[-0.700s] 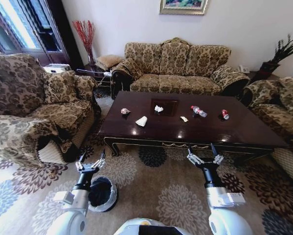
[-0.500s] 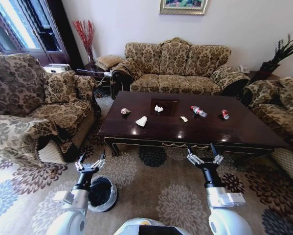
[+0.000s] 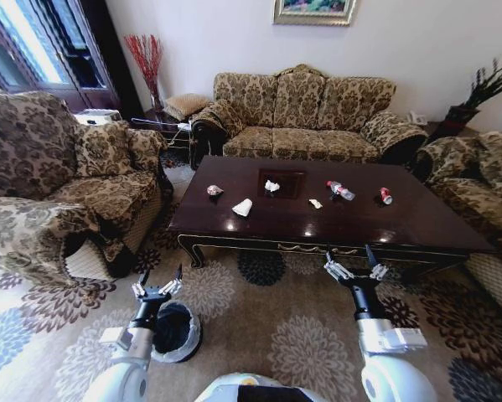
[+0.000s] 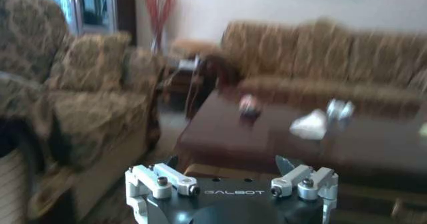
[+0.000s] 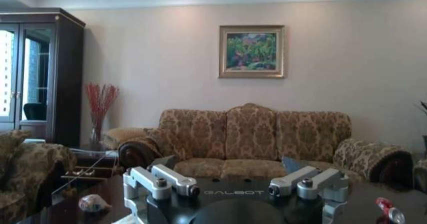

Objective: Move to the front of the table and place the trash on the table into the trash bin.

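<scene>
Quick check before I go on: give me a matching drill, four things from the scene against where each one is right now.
Things:
1. trash bin
2. crushed red can
3. pinkish-brown ball
4. plastic bottle

Places:
A. table, near its right end
B. on the carpet beside the left end effector
C. table, near its left end
D. table, right of the centre inlay

Pairs: 1-B, 2-A, 3-C, 4-D

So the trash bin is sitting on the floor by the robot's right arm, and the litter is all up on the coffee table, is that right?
Not quite. In the head view the trash bin sits on the floor by the left gripper, not the right arm. The rest holds: the litter, such as the paper cone and red can, lies on the coffee table.
</scene>
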You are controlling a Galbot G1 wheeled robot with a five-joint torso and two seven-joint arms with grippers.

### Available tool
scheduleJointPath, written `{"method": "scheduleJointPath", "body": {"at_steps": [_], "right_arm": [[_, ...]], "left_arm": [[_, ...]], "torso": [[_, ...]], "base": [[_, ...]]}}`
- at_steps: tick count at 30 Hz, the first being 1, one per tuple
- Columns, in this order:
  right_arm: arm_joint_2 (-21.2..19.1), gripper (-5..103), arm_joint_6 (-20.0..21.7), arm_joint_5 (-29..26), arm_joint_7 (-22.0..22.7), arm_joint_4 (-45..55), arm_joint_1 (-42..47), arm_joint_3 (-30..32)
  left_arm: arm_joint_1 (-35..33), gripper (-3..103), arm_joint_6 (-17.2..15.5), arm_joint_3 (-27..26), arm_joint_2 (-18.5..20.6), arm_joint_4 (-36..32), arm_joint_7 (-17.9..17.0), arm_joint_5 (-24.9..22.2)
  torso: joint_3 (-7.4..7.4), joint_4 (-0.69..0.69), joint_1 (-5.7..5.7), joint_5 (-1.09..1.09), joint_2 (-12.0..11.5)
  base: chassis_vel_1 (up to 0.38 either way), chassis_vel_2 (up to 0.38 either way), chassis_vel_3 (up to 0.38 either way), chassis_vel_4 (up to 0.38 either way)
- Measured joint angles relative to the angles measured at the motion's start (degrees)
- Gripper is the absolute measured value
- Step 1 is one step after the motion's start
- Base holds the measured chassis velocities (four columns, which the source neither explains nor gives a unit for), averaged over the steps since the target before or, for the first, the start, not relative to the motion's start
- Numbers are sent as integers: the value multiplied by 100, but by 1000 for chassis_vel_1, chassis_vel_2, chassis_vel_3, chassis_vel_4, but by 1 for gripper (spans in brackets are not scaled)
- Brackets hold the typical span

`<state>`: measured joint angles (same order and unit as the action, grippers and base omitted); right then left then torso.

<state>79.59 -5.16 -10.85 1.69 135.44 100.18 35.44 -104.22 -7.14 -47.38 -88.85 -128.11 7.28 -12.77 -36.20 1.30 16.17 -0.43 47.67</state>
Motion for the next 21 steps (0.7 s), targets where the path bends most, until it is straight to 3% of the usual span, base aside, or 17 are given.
{"method": "scheduleJointPath", "body": {"at_steps": [1,3,5,8,15,17,19,21], "right_arm": [[0,100,0,0,0,0,0,0],[-18,100,25,41,-63,-18,-42,4],[-26,100,25,45,-81,-27,-48,2],[-68,100,-10,75,-156,-94,-45,-2],[-82,100,-166,161,-145,-373,-62,85],[-90,100,-351,103,-202,-552,-76,89],[-96,100,-405,85,-236,-604,-90,86],[-139,100,-468,59,-338,-700,-142,62]], "left_arm": [[0,100,0,0,0,0,0,0],[37,98,-406,-94,27,389,-243,214],[49,97,-484,-107,27,490,-286,249],[134,96,-865,-143,205,1081,-371,253],[468,95,-1164,-118,783,1730,-245,364],[684,95,-1317,-25,1050,2208,-121,223],[725,95,-1314,-1,1086,2334,-110,199],[935,95,-1162,91,1229,2988,-81,241]], "torso": [[0,0,0,0,0],[0,1,0,-3,0],[0,1,0,-4,0],[0,1,0,-4,0],[0,-1,0,-2,-1],[0,-2,0,-2,0],[0,-2,0,-2,0],[0,2,0,-2,-1]], "base": [[0,0,0,0],[0,0,0,0],[0,0,0,0],[0,0,0,0],[0,0,0,0],[0,0,0,0],[0,0,0,0],[0,0,0,0]]}}
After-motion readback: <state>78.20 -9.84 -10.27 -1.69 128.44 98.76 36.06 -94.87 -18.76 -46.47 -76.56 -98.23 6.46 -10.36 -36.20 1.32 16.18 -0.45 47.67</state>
